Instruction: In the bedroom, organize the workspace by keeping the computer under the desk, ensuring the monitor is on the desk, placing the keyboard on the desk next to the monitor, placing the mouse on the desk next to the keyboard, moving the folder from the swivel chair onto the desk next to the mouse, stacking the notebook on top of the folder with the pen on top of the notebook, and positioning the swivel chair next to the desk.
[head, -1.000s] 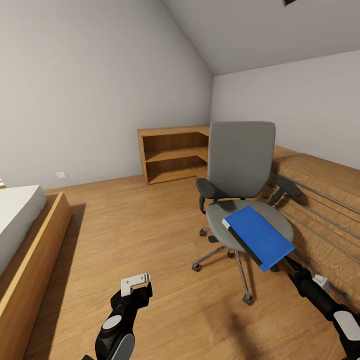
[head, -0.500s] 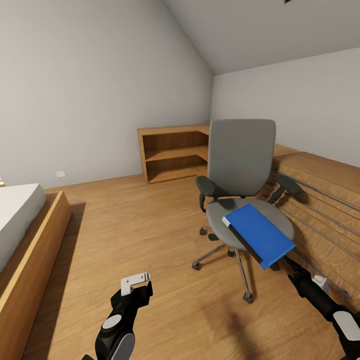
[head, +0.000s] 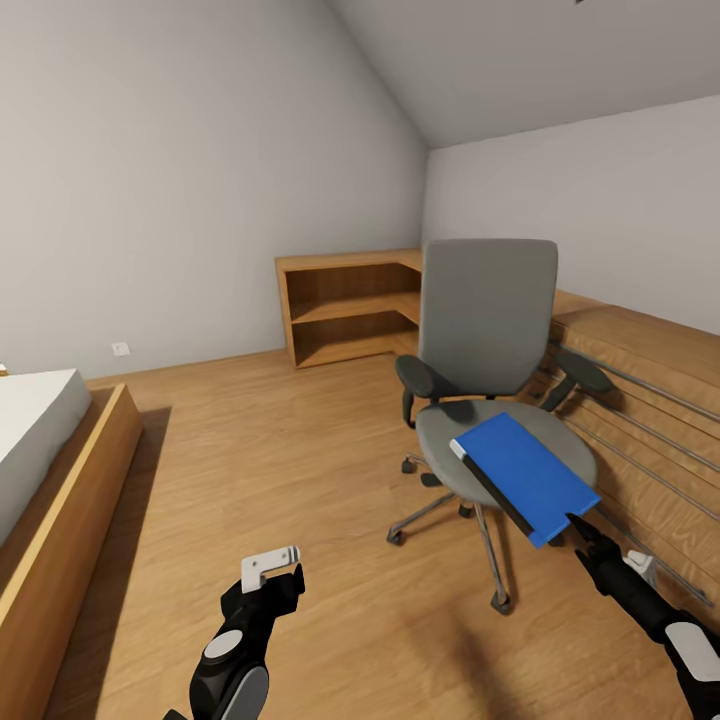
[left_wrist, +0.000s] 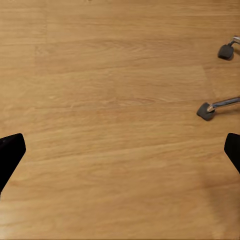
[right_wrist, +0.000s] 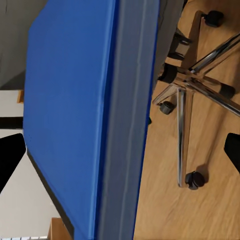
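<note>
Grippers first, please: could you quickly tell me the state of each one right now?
Left gripper: open, holding nothing, above the wooden floor.
Right gripper: open, fingers spread wide at the edge of the blue folder, not closed on it.

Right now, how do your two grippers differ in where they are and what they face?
The left gripper hangs over bare wood floor, far from the chair. The right gripper sits at the blue folder's near edge on the chair seat, the folder between its fingers. Both are open and hold nothing.

Both arms low, jaws spread wide.
</note>
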